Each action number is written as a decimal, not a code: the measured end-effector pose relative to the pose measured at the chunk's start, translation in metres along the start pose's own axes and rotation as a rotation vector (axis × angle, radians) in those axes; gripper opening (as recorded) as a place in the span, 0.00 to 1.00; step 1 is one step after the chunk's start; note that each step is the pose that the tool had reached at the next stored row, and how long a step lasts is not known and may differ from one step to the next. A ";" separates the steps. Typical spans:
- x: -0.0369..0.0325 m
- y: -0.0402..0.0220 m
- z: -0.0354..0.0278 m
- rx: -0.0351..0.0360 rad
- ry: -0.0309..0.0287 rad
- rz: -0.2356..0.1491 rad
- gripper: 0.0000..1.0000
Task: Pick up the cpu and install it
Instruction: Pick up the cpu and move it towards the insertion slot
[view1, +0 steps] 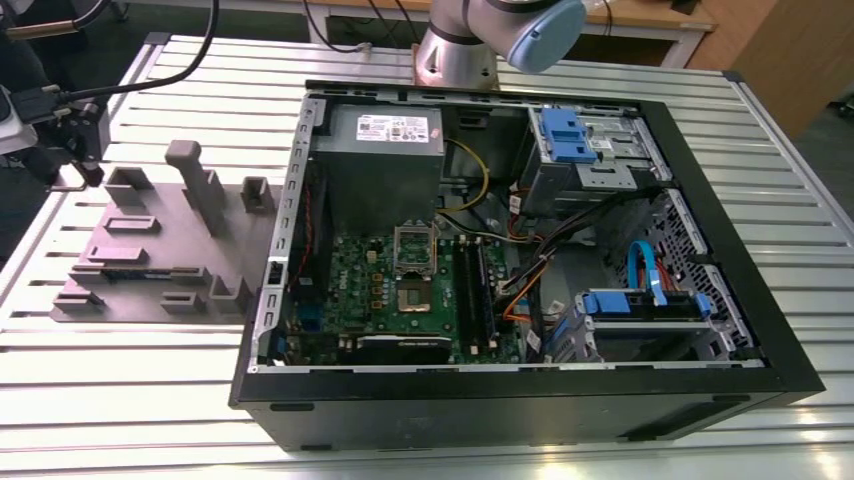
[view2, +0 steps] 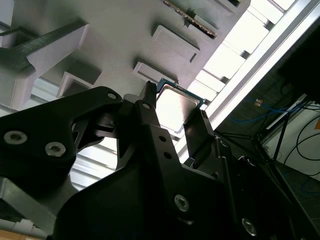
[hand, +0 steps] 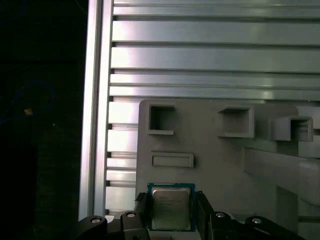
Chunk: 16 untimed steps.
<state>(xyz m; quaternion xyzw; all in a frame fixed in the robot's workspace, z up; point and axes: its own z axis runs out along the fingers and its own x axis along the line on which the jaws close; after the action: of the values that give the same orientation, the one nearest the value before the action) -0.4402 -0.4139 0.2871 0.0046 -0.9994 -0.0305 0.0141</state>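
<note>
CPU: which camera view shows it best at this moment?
The first wrist view: the cpu faces the camera squarely, metal top and rim clear. The second wrist view catches it obliquely, glare-washed, partly behind the gripper. Exterior view: too far to tell.

The arm (view1: 497, 40) is cut off by the exterior view's upper edge. The tool (view1: 74, 165) sits at the exterior view's far left edge, partly out of frame and too small to make out. The bench (view1: 134, 400) runs past that view's left, right and lower edges.

In the first wrist view the frame edge cuts the tool but not the cpu (hand: 171, 207). In the second wrist view the tool (view2: 174, 102) covers part of the cpu (view2: 176, 107), whose lid is washed out by glare. The tool grips it. The tray (hand: 225, 165) (view2: 110, 40) runs out of frame in both wrist views.
</note>
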 end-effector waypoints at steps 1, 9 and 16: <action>0.0000 0.0000 0.0000 0.0000 0.0000 0.000 0.47; -0.0004 0.0000 -0.0004 0.0002 0.0003 0.000 0.47; -0.0046 0.0000 -0.0003 0.0000 0.0000 0.000 0.47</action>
<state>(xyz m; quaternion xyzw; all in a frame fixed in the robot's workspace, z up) -0.4356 -0.4139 0.2873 0.0046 -0.9994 -0.0305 0.0141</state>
